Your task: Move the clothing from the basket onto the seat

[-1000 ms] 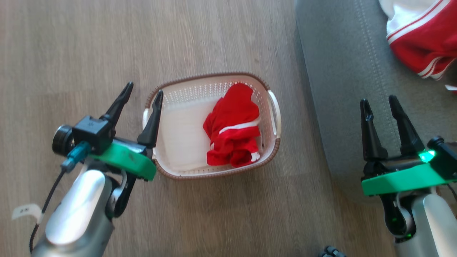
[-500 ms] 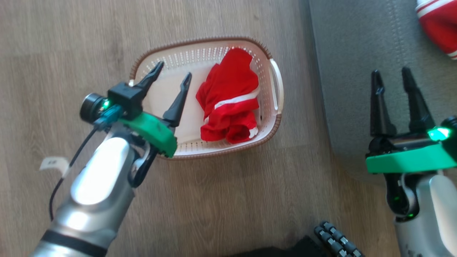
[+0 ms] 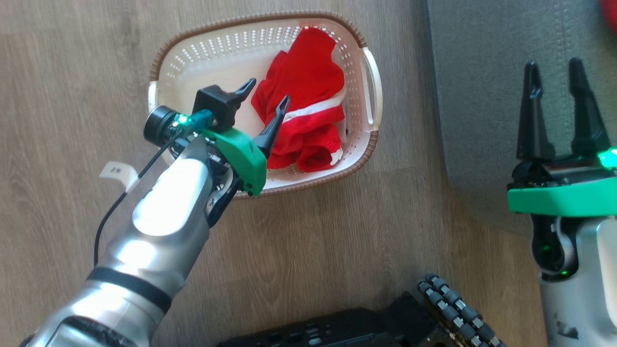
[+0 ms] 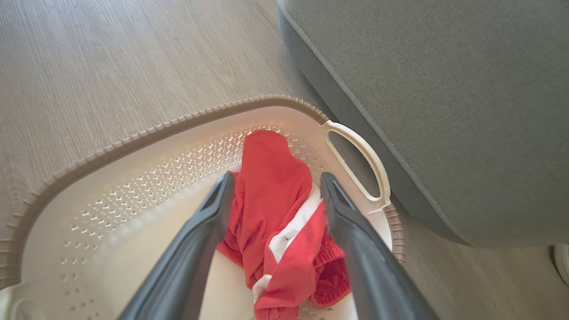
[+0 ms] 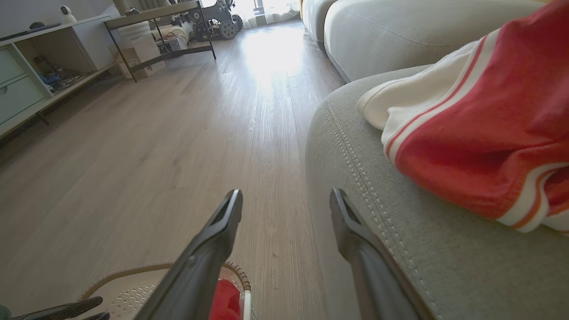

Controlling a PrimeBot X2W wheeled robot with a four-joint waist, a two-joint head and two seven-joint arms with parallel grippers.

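Note:
The white perforated basket (image 3: 159, 62) with its brown rim stands on the wooden floor, holding a crumpled red garment with a white stripe (image 3: 308, 82). My left gripper (image 3: 270, 91) hangs open over the basket, fingers straddling the garment's left part (image 4: 271, 195) without closing on it. The grey seat (image 3: 482, 96) lies to the right of the basket. My right gripper (image 3: 553, 65) is open and empty above the seat's edge. In the right wrist view a second red and white garment (image 5: 480, 142) rests on the seat (image 5: 378, 222), to the right of that gripper (image 5: 285, 193).
My dark base with ribbed wheels (image 3: 453, 313) shows at the bottom. A white tag (image 3: 115, 171) hangs from the left arm's cable. Far across the floor stand a metal-framed table (image 5: 155, 18) and a low cabinet (image 5: 26, 75). Another sofa cushion (image 5: 400, 31) lies behind the seat.
The left gripper has moved right from the basket's left rim to over the red garment, still open. The head camera has shifted, so the basket sits higher. The right gripper stays open.

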